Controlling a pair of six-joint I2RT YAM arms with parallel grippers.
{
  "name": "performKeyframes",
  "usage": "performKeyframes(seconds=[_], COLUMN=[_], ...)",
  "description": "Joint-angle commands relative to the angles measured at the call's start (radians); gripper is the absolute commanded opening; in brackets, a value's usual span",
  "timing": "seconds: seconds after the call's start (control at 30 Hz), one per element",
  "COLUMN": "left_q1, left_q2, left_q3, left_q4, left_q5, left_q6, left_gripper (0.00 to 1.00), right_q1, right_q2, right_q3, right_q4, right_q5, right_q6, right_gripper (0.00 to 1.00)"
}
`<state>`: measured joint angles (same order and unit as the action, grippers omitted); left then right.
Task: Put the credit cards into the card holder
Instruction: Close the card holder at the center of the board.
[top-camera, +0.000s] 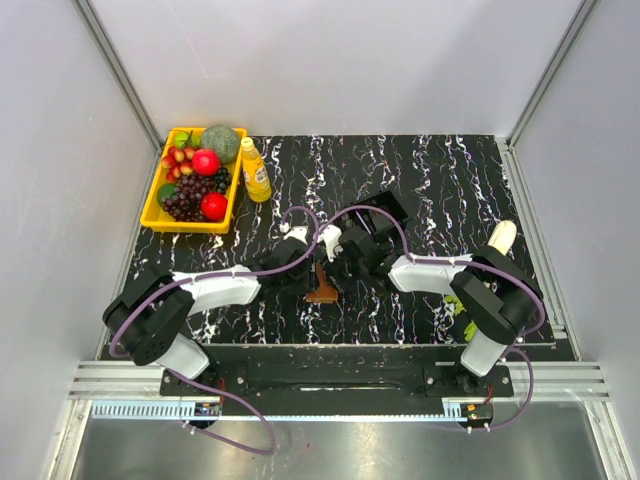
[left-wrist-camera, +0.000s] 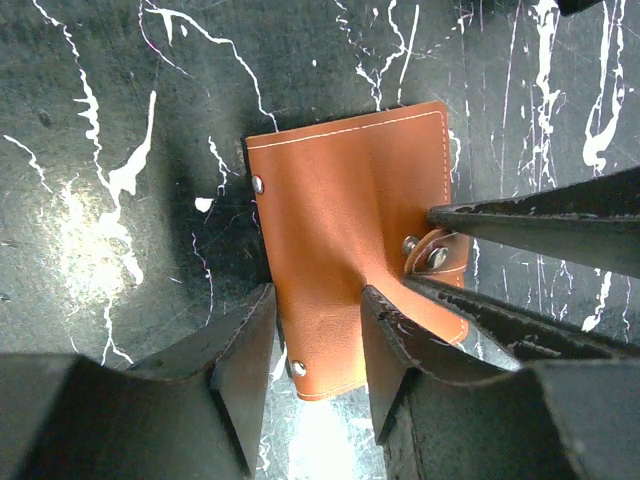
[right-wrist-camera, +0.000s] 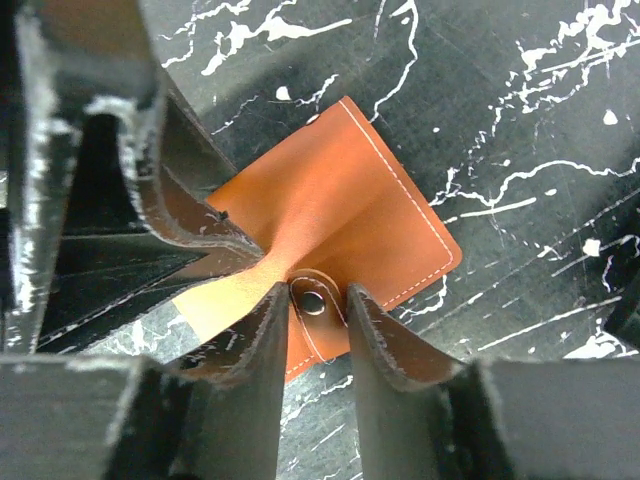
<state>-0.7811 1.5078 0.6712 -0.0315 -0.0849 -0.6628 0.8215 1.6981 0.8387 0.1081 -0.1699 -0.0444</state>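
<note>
The brown leather card holder (top-camera: 322, 290) lies between both arms at the table's middle front. In the left wrist view it (left-wrist-camera: 340, 190) is buckled, and its near edge sits between my left gripper's (left-wrist-camera: 317, 300) fingers, which are part open. In the right wrist view my right gripper (right-wrist-camera: 316, 292) pinches the card holder's (right-wrist-camera: 370, 220) snap tab (right-wrist-camera: 313, 300) between its fingers. The leather is drawn into a crease between the two grippers. In the top view the left gripper (top-camera: 300, 262) and right gripper (top-camera: 345, 268) meet over it. No credit cards show.
A yellow basket (top-camera: 160, 212) of fruit stands at the back left with a yellow bottle (top-camera: 255, 170) beside it. A black tray-like box (top-camera: 388, 207) lies behind the right gripper. A leafy vegetable (top-camera: 503, 237) lies at the right edge.
</note>
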Motion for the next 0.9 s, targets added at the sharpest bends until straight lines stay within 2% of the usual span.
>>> performKeyframes(seconds=[0.0,0.2,0.4,0.47,0.53,0.7,0.73,0.8,0.87], left_q1=[-0.004,0.003,0.003,0.005,0.005,0.005,0.006,0.003,0.003], left_q2=[-0.014,-0.032,-0.050,-0.057,-0.064,-0.086,-0.087,-0.092,-0.096], left_q3=[-0.015,-0.035,-0.044,-0.047,-0.050,-0.065,-0.067,-0.068,-0.087], left_q4=[0.007,0.010,0.021,0.025,0.027,0.027,0.027,0.027,0.056], left_q5=[0.017,-0.009,-0.026,-0.029,-0.027,-0.039,-0.041,-0.042,-0.042], left_q6=[0.002,-0.027,-0.055,-0.063,-0.069,-0.103,-0.113,-0.148,-0.184], left_gripper=[0.43,0.43,0.43,0.43,0.43,0.43,0.42,0.41,0.41], right_q1=[0.011,0.011,0.010,0.010,0.008,0.019,0.037,0.062,0.096], right_q2=[0.052,-0.057,-0.212,-0.235,-0.238,-0.183,-0.178,-0.163,-0.123], right_q3=[-0.006,-0.027,-0.053,-0.049,-0.035,0.063,0.071,0.086,0.147], right_q4=[0.013,0.005,0.012,-0.017,-0.051,-0.228,-0.248,-0.289,-0.378], right_q5=[-0.078,-0.075,0.087,0.135,0.164,0.138,0.195,0.231,0.312], right_q6=[0.015,0.089,0.222,0.279,0.360,0.526,0.573,0.638,0.667], right_gripper=[0.44,0.51,0.55,0.52,0.53,0.29,0.30,0.38,0.39])
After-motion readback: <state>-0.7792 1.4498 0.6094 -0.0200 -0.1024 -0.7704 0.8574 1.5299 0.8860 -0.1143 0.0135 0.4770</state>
